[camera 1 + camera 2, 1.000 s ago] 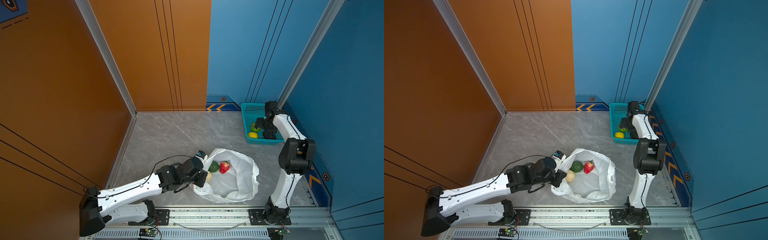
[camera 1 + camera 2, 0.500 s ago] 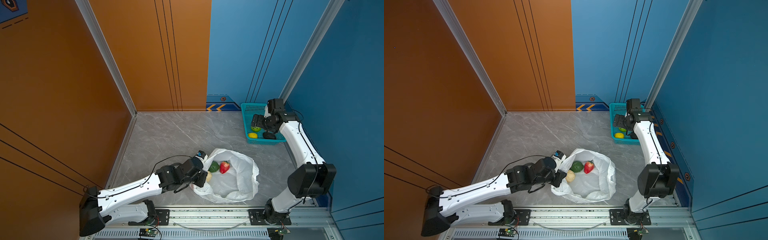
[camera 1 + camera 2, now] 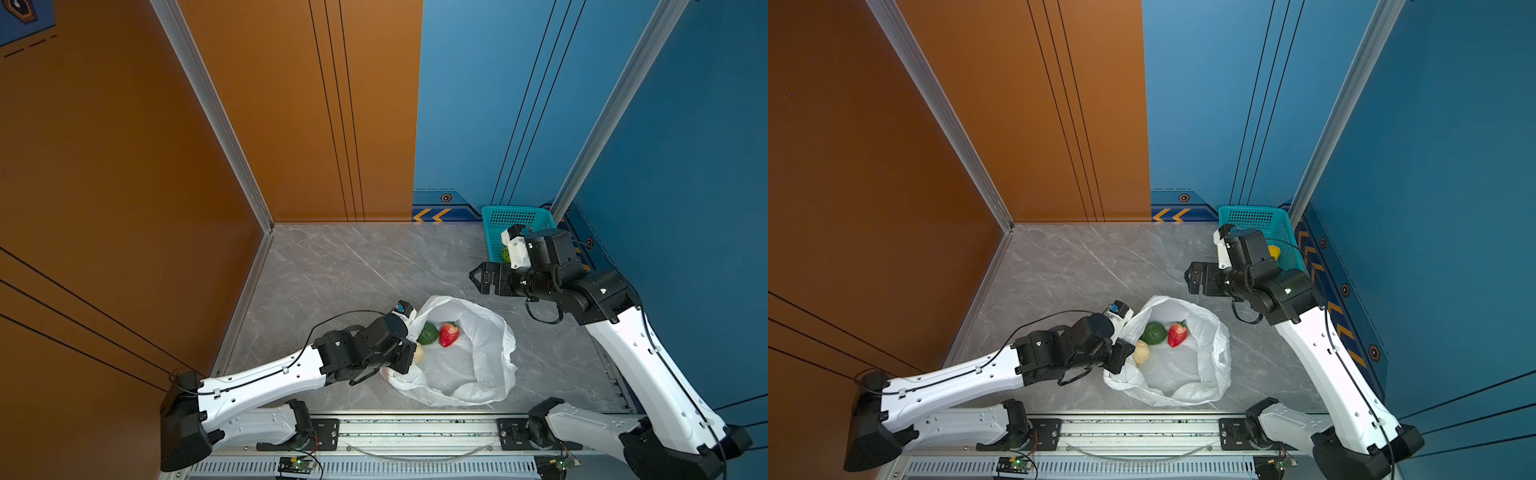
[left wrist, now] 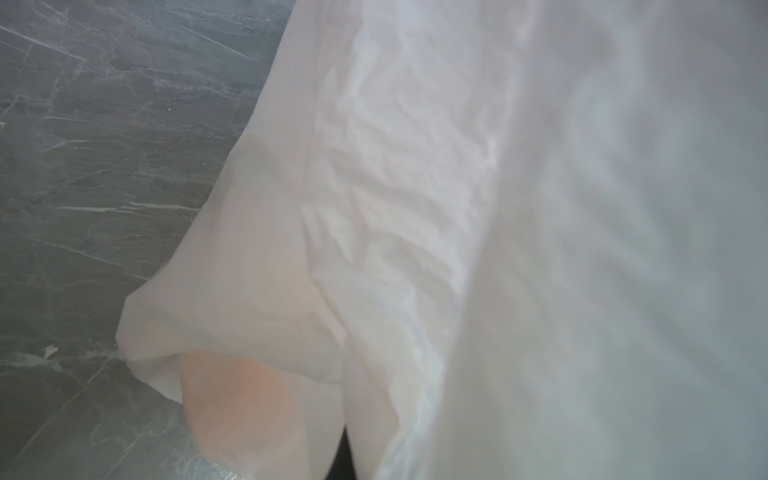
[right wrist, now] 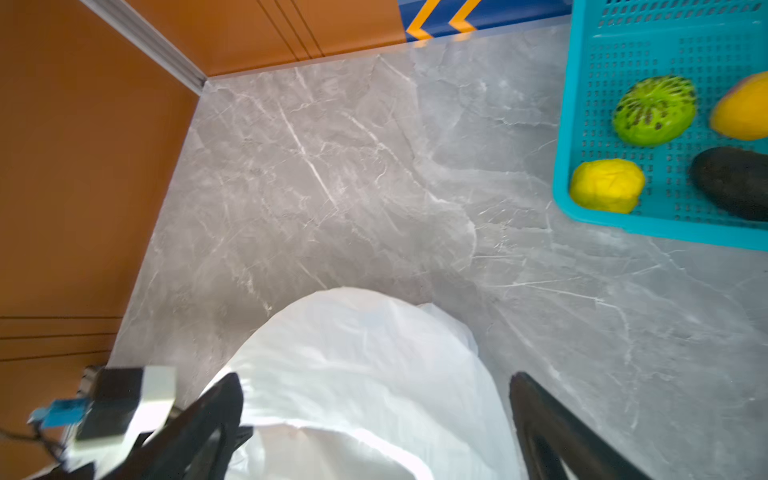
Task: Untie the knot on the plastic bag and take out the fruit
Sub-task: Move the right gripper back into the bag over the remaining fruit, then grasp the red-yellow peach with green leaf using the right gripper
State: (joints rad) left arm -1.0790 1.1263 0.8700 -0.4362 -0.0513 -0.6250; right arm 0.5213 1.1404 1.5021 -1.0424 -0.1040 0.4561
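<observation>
Visibly, plastic bag and basket both hold fruit.

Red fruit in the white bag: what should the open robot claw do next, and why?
Probably lower the right gripper into the thin white plastic bag toward the red strawberry-shaped fruit. Its jaws stand open and empty near the bag's far rim, the mouth gapes, and the left gripper holds the rim.

We see the plastic bag up close, its thin white film crinkled and filling most of the view. A pale orange shape glows through one fold. Beside it lies the grey marbled bench.
</observation>
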